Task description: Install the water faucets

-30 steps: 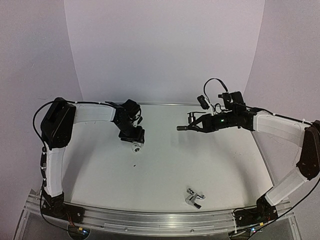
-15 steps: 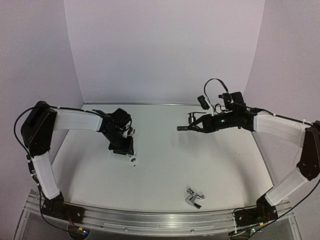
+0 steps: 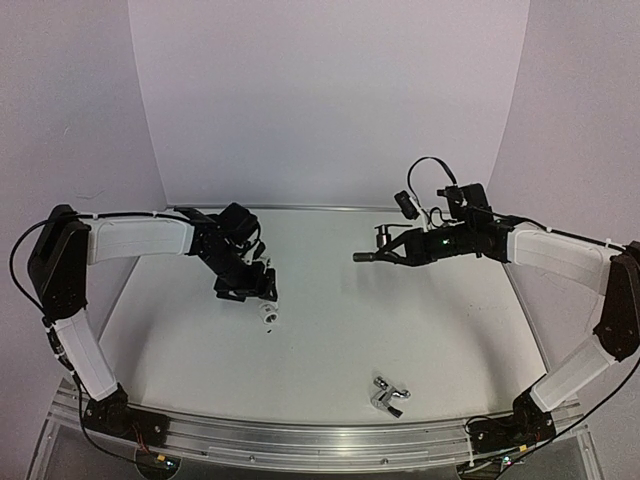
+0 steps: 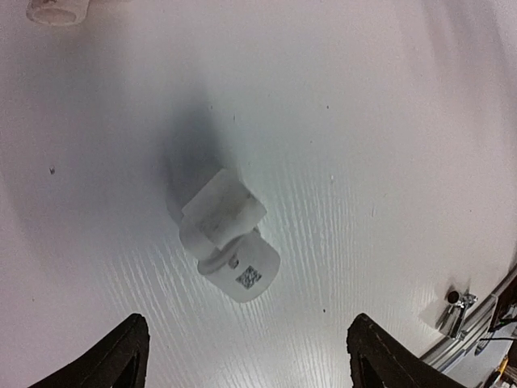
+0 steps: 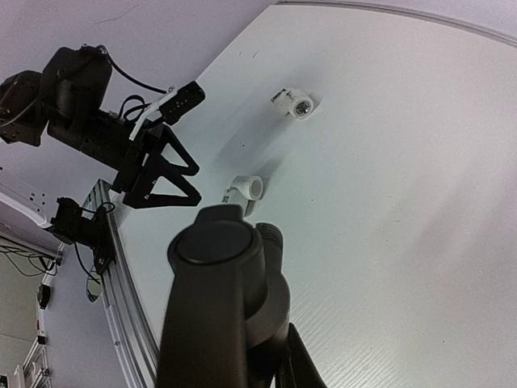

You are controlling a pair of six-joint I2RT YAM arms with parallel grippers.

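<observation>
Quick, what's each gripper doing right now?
Left gripper: open, holding nothing.
Right gripper: closed on the dark faucet.

The left arm (image 3: pixel 130 240) and right arm (image 3: pixel 555 255) are white with black joints. Black cables (image 3: pixel 425 165) loop over the right wrist; the left gripper (image 5: pixel 199 184) is black.

A white table (image 3: pixel 330 350) spreads beneath the left claw (image 3: pixel 262 297) and the right claw (image 3: pixel 380 254), finely streaked and speckled under the left one. Beyond both claws a plain pale lilac wall (image 3: pixel 330 100) curves round. On their near side a metal rail (image 3: pixel 300 440) edges the table. The light is soft and even.
</observation>
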